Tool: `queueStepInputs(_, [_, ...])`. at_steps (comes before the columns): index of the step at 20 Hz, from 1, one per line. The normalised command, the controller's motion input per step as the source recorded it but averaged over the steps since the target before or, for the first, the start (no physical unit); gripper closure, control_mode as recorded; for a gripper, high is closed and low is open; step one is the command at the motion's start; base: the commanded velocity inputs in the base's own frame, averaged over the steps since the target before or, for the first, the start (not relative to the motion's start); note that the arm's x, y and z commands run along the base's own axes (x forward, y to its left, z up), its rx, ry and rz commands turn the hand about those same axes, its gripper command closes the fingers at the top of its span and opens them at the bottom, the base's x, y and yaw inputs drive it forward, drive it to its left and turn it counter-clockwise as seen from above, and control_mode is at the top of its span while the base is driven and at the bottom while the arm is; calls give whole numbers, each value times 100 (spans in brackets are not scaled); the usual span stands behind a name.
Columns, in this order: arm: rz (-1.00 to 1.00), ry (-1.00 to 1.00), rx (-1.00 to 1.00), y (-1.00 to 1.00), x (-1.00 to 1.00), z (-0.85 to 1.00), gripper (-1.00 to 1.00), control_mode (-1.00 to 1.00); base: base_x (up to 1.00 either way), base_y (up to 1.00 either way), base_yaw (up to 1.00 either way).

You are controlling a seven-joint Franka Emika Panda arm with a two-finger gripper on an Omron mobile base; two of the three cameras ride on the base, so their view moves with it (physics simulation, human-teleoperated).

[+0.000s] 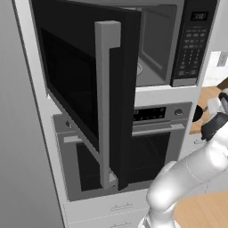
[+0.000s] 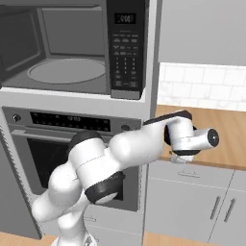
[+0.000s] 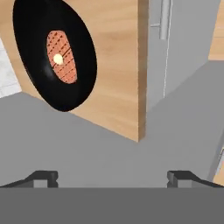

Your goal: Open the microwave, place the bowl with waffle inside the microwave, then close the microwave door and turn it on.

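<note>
With the microwave door (image 1: 89, 93) swung wide in my left base view, the opening step looks done. My right base view shows the microwave (image 2: 72, 48) cavity bare. In my hand view, jaws wide and holding nothing, the bowl (image 3: 54, 54) with the waffle (image 3: 61, 57) sits near the counter (image 3: 118, 65) edge, so I judge reaching for it comes next.

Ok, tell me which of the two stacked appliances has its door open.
The upper one, the microwave: its door is swung out, cavity exposed. The oven below stays shut.
</note>
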Motion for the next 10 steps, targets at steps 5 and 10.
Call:
queueStepInputs(5, [-2,2,0,-1,27,-37,-100,-100,0,0,0])
queueStepInputs(10, [-4,0,0,0,36,-35,-100,-100,0,0,0])
